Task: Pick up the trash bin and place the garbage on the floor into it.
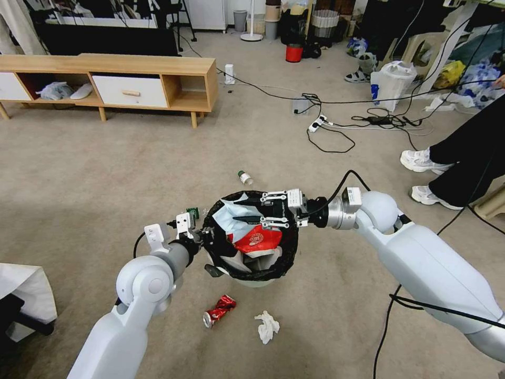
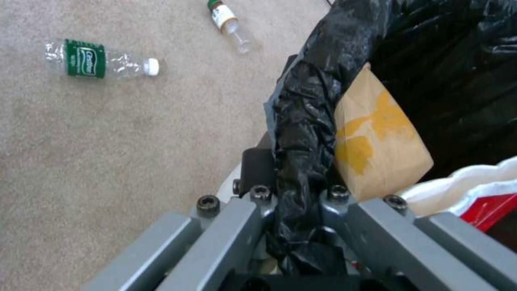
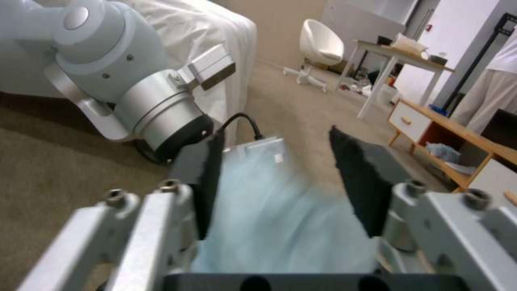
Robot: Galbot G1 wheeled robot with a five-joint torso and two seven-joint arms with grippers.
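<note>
Trash bin (image 1: 251, 273) — left gripper (image 2: 301, 194) clamped on its bagged rim; right gripper (image 1: 261, 211) spread above, blue mask (image 3: 280, 210) between its fingers — release step; next, crushed can (image 1: 219, 310) on floor (image 1: 105, 173)

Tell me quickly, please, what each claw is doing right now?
Left claw: shut on the trash bin, pinching its bagged rim.
Right claw: open above the bin, pale blue mask between its fingers.

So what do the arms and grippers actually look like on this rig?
Both arms have smooth white-grey shells with round ball-like joints and silver metal wrist cuffs. The left gripper and right gripper have light grey linkage frames with dark bolts and black finger pads. Black cables run along each wrist.
</note>
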